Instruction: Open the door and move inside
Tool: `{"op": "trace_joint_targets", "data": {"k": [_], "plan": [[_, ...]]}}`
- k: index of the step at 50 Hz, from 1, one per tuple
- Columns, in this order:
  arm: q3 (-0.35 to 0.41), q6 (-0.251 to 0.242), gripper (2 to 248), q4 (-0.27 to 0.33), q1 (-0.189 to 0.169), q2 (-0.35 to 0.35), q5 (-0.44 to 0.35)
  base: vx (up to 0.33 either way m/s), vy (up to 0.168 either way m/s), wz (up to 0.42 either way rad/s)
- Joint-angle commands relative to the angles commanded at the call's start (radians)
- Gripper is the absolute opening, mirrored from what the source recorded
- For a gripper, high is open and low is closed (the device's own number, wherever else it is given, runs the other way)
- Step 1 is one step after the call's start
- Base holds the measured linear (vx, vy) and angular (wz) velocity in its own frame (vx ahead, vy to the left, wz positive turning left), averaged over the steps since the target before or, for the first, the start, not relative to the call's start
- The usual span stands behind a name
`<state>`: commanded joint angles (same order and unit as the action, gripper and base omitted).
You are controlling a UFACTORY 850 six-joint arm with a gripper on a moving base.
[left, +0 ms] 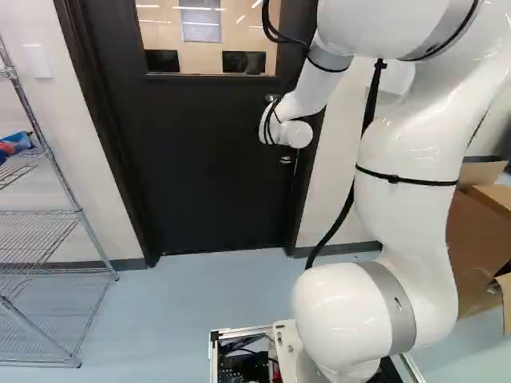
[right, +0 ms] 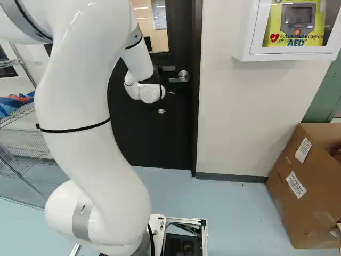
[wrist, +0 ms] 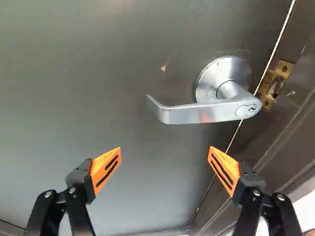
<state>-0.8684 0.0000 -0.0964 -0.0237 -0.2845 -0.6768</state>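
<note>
The dark door (left: 215,159), with a window in its upper part, looks closed in its frame. Its silver lever handle (right: 181,76) shows just beyond my white wrist in the right base view; that wrist hides most or all of the gripper in both base views. In the wrist view my gripper (wrist: 165,151) is open, its orange-padded fingers wide apart with nothing between them. The lever (wrist: 206,112) lies ahead of the fingertips, nearer the finger on the door-frame side, and looks level. A brass strike plate (wrist: 275,84) sits on the frame beside it.
A wire shelf rack (left: 56,215) stands left of the door. Right of it are a white wall (right: 240,117), a wall-mounted AED cabinet (right: 287,57) and an open cardboard box (right: 298,186) on the floor. Pale blue floor (left: 200,287) lies between base and door.
</note>
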Motion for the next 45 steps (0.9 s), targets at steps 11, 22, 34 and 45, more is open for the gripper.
{"op": "trace_joint_targets", "data": {"k": [11,22,34,45], "plan": [[-0.06,0.0,247,-0.071,0.007,-0.051,0.066,0.0,0.0,0.0],[-0.119,0.0,247,-0.136,0.018,-0.099,0.04,0.0,0.0,0.0],[-0.185,0.0,247,-0.192,0.03,-0.153,-0.038,0.0,0.0,0.0],[-0.247,0.0,247,-0.2,0.041,-0.202,-0.047,0.0,0.0,0.0]]}}
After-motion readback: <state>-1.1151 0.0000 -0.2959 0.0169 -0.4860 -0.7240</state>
